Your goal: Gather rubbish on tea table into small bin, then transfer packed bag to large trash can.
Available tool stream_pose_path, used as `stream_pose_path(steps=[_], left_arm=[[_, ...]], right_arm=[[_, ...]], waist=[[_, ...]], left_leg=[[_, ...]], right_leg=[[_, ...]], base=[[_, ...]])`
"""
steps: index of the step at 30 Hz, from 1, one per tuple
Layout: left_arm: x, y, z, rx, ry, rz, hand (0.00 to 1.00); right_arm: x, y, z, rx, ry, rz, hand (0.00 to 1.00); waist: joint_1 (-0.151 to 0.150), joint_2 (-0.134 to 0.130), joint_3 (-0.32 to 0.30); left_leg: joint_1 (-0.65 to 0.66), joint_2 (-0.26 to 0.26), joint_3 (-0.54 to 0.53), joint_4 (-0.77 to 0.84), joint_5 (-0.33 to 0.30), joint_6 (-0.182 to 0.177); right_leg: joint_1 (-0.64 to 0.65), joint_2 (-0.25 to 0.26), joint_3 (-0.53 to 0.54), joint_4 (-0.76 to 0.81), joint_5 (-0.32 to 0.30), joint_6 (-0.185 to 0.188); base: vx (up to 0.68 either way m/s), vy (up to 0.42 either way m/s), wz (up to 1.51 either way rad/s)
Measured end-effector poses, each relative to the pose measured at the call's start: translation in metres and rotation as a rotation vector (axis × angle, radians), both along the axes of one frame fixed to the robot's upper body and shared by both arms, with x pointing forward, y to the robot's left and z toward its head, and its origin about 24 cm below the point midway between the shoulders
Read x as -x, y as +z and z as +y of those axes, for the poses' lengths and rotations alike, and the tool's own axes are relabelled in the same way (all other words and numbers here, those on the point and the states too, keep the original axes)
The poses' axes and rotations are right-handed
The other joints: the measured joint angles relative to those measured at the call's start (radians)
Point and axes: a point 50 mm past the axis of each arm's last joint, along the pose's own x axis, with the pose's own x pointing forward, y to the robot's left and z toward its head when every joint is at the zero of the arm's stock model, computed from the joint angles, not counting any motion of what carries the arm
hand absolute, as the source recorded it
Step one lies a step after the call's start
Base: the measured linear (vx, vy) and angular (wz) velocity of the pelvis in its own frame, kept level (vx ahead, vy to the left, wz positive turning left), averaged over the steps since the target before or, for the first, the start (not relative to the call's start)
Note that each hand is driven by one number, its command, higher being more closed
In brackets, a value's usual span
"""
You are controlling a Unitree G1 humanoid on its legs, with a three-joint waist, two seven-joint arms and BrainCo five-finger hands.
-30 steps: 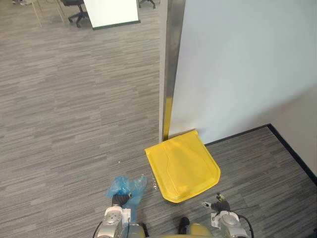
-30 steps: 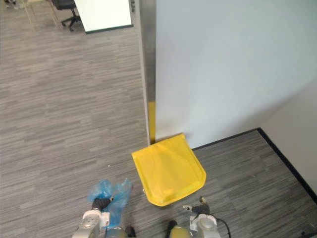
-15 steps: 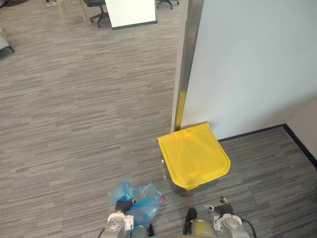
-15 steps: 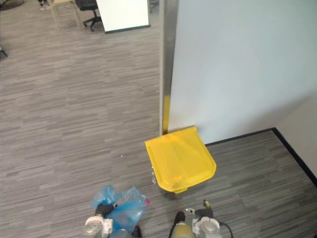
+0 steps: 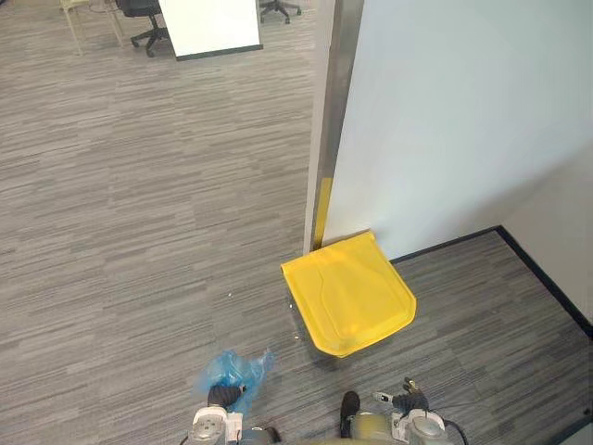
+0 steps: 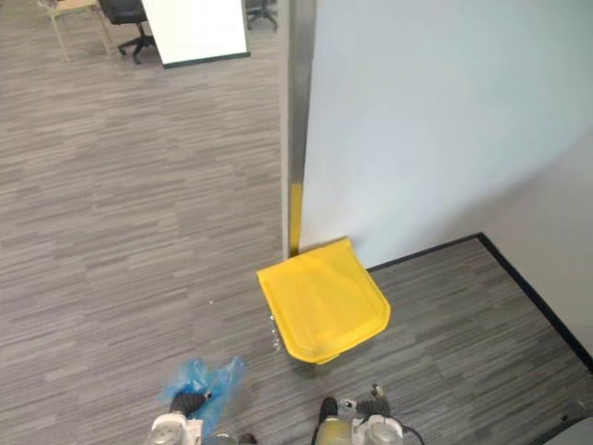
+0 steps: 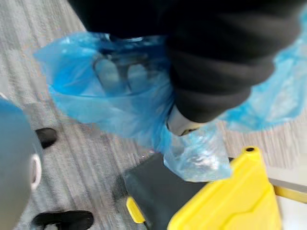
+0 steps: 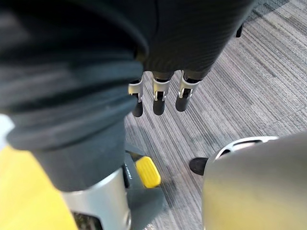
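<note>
The large trash can stands on the carpet against the wall's corner, its yellow lid (image 5: pixel 350 292) closed. A yellow foot pedal (image 8: pixel 147 172) sticks out at its dark base. My left hand (image 5: pixel 222 397) hangs at the lower left, shut on a crumpled blue rubbish bag (image 5: pixel 233 371). In the left wrist view the blue bag (image 7: pixel 110 96) wraps round the curled fingers, with the yellow lid (image 7: pixel 225 201) just beyond it. My right hand (image 5: pixel 408 403) hangs low on the right, near the can's front. Its fingers (image 8: pixel 158 100) point down, straight and holding nothing.
A pale wall with a metal post (image 5: pixel 324 139) rises behind the can, and black skirting (image 5: pixel 547 278) runs along the right. A white board (image 5: pixel 208 23) and an office chair (image 5: pixel 144 14) stand far back. Grey carpet stretches to the left.
The whole picture has swung left and right as the camera moved. The blue bag now shows smaller and lower at the bottom edge. The can's lid stays closed.
</note>
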Motion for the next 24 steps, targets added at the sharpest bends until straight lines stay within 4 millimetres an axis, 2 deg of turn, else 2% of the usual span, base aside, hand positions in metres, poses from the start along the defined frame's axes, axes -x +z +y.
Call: stream_pose_path(steps=[2,3,4,5,8,9,11,12,13,14,15,17,19,24], left_arm=[[-0.003,0.0,0.001,-0.002,-0.002,-0.001,1.0],[-0.008,0.002,0.001,-0.005,-0.005,-0.011,1.0],[-0.008,0.001,0.001,-0.005,-0.006,-0.008,1.0],[-0.008,0.001,0.002,-0.009,-0.005,-0.004,1.0],[-0.008,0.002,0.009,-0.029,-0.004,-0.004,1.0],[-0.008,0.002,0.011,-0.029,0.009,-0.005,1.0],[-0.011,0.003,0.01,-0.024,0.023,-0.016,1.0],[-0.02,0.005,0.001,-0.002,0.019,-0.039,1.0],[-0.029,0.009,-0.004,0.011,0.005,-0.065,1.0],[-0.032,0.01,-0.006,0.015,0.002,-0.077,1.0],[-0.038,0.013,-0.007,0.019,-0.004,-0.098,1.0],[-0.042,0.016,-0.006,0.016,-0.005,-0.113,1.0],[-0.046,0.018,-0.007,0.018,-0.01,-0.125,1.0],[-0.057,0.025,-0.008,0.01,-0.034,-0.164,1.0]], right_arm=[[-0.004,0.001,0.0,0.001,0.003,-0.009,0.0],[-0.011,0.004,0.0,-0.011,-0.011,-0.034,0.0],[-0.016,0.006,-0.001,-0.008,-0.01,-0.045,0.0],[-0.017,0.006,-0.002,-0.008,-0.011,-0.048,0.0],[-0.024,0.009,0.001,-0.011,-0.006,-0.064,0.0],[-0.027,0.01,0.004,-0.014,-0.007,-0.074,0.0],[-0.026,0.009,0.003,-0.01,-0.007,-0.069,0.0],[-0.035,0.013,0.002,-0.005,-0.002,-0.092,0.0],[-0.04,0.017,0.001,0.001,0.003,-0.117,0.0],[-0.04,0.017,0.001,0.0,0.0,-0.118,0.0],[-0.038,0.017,-0.001,-0.003,-0.014,-0.118,0.0],[-0.037,0.016,0.001,0.004,0.002,-0.104,0.0],[-0.039,0.017,0.002,0.005,0.009,-0.107,0.0],[-0.05,0.023,0.008,0.011,0.051,-0.15,0.0]], waist=[[-0.001,-0.001,0.011],[-0.005,0.0,0.038],[-0.007,0.005,0.044],[-0.007,0.011,0.06],[0.008,-0.005,0.088],[0.012,-0.008,0.091],[0.011,-0.016,0.095],[0.019,0.017,0.125],[0.01,0.027,0.14],[0.009,0.025,0.14],[0.011,0.022,0.141],[0.022,0.025,0.137],[0.023,0.022,0.136],[0.027,0.021,0.138]], left_leg=[[0.023,-0.008,0.002,-0.001,-0.011,0.017],[0.049,-0.008,0.006,0.003,-0.021,0.031],[0.057,-0.005,0.007,0.009,-0.028,0.037],[0.065,0.018,0.011,0.056,-0.065,0.037],[0.04,0.075,0.05,0.243,-0.171,0.014],[0.035,0.092,0.062,0.298,-0.207,-0.003],[0.035,0.102,0.055,0.342,-0.251,-0.031],[0.042,0.13,0.051,0.361,-0.274,-0.048],[0.035,0.137,0.041,0.354,-0.279,-0.049],[0.033,0.137,0.036,0.349,-0.284,-0.047],[0.039,0.146,0.024,0.343,-0.291,-0.058],[0.044,0.176,0.012,0.332,-0.284,-0.088],[0.034,0.184,0.005,0.299,-0.265,-0.105],[-0.01,0.171,-0.007,0.293,-0.238,-0.103]], right_leg=[[-0.035,-0.032,-0.007,0.098,-0.008,0.004],[-0.112,-0.06,-0.021,0.246,-0.021,0.028],[-0.127,-0.065,-0.024,0.264,-0.035,0.029],[-0.157,-0.064,-0.046,0.22,-0.045,0.03],[-0.182,-0.064,-0.132,-0.049,0.015,0.059],[-0.179,-0.06,-0.182,-0.058,0.011,0.043],[-0.16,-0.054,-0.203,-0.07,0.005,0.034],[-0.16,-0.035,-0.209,-0.05,0.008,0.041],[-0.165,-0.032,-0.221,-0.037,0.016,0.029],[-0.168,-0.031,-0.225,-0.031,0.027,0.014],[-0.168,-0.024,-0.23,-0.018,0.048,-0.017],[-0.166,-0.001,-0.249,-0.016,0.049,-0.023],[-0.175,0.008,-0.268,-0.019,0.045,-0.024],[-0.228,-0.025,-0.279,0.028,0.029,-0.006]], base=[[0.09,0.056,-0.13],[0.04,0.051,-0.1],[0.03,0.023,-0.12],[0.06,-0.002,-0.04],[0.08,-0.052,-0.08],[0.12,-0.12,-0.05],[0.17,-0.115,-0.13],[0.24,-0.137,-0.09],[0.19,-0.102,0.0],[0.2,-0.154,0.3],[0.17,-0.119,0.16],[0.18,-0.117,0.09],[0.14,-0.078,0.12],[0.12,-0.042,0.11]])
